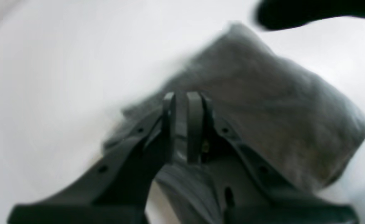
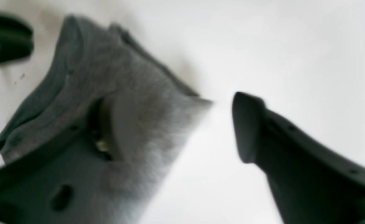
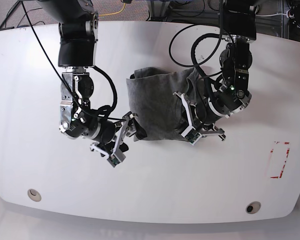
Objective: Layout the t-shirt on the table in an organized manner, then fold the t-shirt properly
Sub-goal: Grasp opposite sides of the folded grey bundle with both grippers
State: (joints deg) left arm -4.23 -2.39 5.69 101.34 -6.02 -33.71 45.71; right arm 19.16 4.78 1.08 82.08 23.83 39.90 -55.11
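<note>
Nearest the lens in the left wrist view, the left gripper (image 1: 182, 102) has its two fingers pressed almost together with grey cloth running up between and around them, so it reads as clenched on an edge of the t-shirt (image 1: 263, 115). Past those fingertips the shirt spreads away as a thick folded bundle, lying on the table (image 1: 45, 77).

In the right wrist view the right gripper (image 2: 176, 124) stands parted. One finger (image 2: 247, 124) is bare over the white surface; the other is in plain view in front of the cloth, and whether it presses on the shirt cannot be told. The cloth lies toward that other finger and runs on beyond it; it is not pinched.

From the base view the shirt (image 3: 157, 107) sits mid-table as a compact folded block, its long side running away from the camera, between the two arms. The left gripper (image 3: 190, 127) is at its near corner on that view's right; the right gripper (image 3: 121, 137) is just beside the opposite near corner. Both are equally close, so the coming move likely turns on that near edge between them.
</note>
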